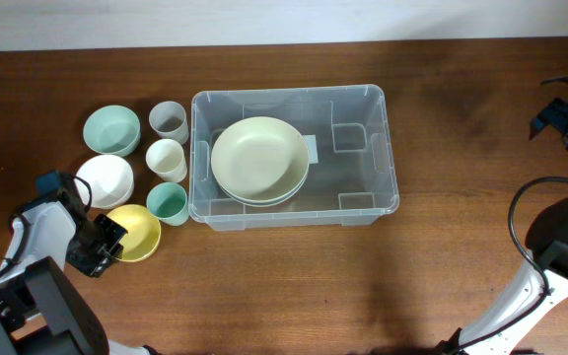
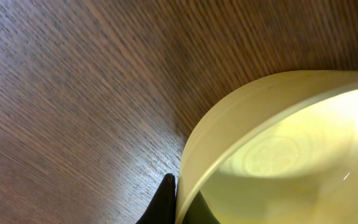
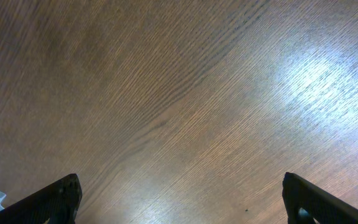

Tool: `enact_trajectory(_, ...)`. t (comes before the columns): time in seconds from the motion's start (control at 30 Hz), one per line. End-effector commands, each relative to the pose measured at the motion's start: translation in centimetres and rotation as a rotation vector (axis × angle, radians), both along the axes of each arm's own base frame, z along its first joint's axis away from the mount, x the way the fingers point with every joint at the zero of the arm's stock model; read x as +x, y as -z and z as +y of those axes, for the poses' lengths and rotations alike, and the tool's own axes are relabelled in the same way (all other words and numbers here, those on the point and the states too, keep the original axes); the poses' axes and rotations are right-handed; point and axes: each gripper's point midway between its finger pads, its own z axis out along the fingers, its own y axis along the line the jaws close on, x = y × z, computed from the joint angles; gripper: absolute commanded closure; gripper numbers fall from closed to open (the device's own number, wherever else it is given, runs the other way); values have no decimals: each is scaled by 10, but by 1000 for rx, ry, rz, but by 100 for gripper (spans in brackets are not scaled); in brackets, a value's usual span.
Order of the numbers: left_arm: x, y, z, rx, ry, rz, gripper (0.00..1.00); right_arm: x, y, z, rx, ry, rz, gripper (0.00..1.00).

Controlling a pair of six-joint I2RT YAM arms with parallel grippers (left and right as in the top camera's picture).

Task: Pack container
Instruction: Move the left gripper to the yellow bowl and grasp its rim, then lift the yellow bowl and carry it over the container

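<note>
Clear bins: 1, the container [image 1: 358,173], a big see-thru plastic box.
Big pale bowls in the bin: 2, stacked. Top big bowl [image 1: 260,158], and under it the bottom big bowl [image 1: 264,203], only its edge shows.
Small bowls on the table: 3. Mint green bowl [image 1: 110,129], white bowl [image 1: 105,179], yellow bowl [image 1: 138,233].
Bowls altog.: 5.
Cups: 3, all left of the bin. Grey cup [image 1: 169,121], cream cup [image 1: 166,159], teal cup [image 1: 168,203].
Dishes outside the bin: 6 (3 bowls + 3 cups).
Robot arms: 2. Left arm [image 1: 42,232], right arm [image 1: 560,258].
Tables: 1, a brown wood table [image 1: 461,89].
</note>
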Motion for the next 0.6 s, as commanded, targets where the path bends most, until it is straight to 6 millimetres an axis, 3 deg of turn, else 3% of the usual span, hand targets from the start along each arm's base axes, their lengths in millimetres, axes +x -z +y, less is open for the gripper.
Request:
enact_trajectory(0.0,-16,3,2,13,-3,58,99,-2,-12,0,-15,6,-23,1)
enact_trajectory(0.23,-30,-16,12,21,-62,41,99,-2,-12,0,-15,6,-23,1)
enact_trajectory(0.57,-29,-80,29,147,-125,-184,99,-2,-12,0,-15,6,-23,1)
